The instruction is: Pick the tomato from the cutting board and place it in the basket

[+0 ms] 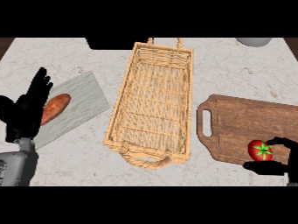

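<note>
Grasp step. Right hand point(292, 162) at 4 o'clock, fingers and thumb curled round tomato point(261, 150). Tomato at board point(254, 124) near corner, lift not evident. Basket point(152, 103) at centre, well apart, toward 10 o'clock from tomato. Next: raise, carry over rim, lower inside, release. Left hand point(23, 111) at 9 o'clock, fingers straight, resting beside sweet potato point(55, 108) on mat point(80, 103).

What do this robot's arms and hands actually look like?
Each hand is black all over, with slim jointed fingers and a thumb, rather like a glove. The left hand sits on a grey forearm with a rounded, hard-looking shell and a darker grey panel on its side. Of the right hand only black fingers and thumb show; its forearm is out of view. No cables or markings are visible.
</note>
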You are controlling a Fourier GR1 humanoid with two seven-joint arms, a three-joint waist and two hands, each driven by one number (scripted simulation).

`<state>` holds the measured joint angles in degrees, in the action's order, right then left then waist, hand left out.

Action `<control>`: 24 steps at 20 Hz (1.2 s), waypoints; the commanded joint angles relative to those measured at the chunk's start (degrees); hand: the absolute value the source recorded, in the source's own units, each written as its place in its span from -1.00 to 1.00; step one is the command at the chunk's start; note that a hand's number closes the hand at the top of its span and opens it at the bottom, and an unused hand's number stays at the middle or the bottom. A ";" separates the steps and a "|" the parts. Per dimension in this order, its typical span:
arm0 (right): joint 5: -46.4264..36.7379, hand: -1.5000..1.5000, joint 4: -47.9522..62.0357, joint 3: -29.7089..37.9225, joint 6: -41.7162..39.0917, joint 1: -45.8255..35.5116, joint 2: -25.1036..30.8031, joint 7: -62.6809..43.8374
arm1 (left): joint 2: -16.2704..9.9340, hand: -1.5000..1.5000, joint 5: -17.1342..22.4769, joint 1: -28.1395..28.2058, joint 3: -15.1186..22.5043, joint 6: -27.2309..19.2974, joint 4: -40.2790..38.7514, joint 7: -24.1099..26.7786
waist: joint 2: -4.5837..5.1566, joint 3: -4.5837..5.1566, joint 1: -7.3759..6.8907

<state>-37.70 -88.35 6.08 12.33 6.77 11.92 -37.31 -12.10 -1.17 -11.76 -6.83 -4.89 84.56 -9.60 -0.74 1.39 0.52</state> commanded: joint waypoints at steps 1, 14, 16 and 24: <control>0.69 1.00 4.20 -1.43 1.46 -2.02 -3.01 2.85 | -1.30 0.00 2.16 0.59 -2.06 2.10 -0.88 1.01 | 0.78 -1.41 -0.73; -9.38 1.00 -4.09 -41.70 -13.21 -1.97 -11.50 16.59 | 1.31 0.00 -0.56 -2.79 3.91 2.58 0.39 -0.01 | 1.81 -1.55 -9.53; -7.68 1.00 -3.35 -49.30 -8.66 -0.66 -11.64 16.80 | 0.82 0.00 -0.18 -2.89 2.78 2.32 -0.35 -0.30 | 1.40 -1.69 -7.91; -2.13 1.00 -7.84 -73.57 18.79 0.32 -11.88 19.29 | -0.47 0.00 0.46 -2.53 0.13 1.48 -0.96 -0.87 | 0.48 -1.58 -2.79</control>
<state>-41.02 -94.32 -56.82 20.19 6.87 0.67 -19.14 -11.52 -1.14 -13.98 -5.14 -3.22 84.00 -10.19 -0.04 -0.07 -4.14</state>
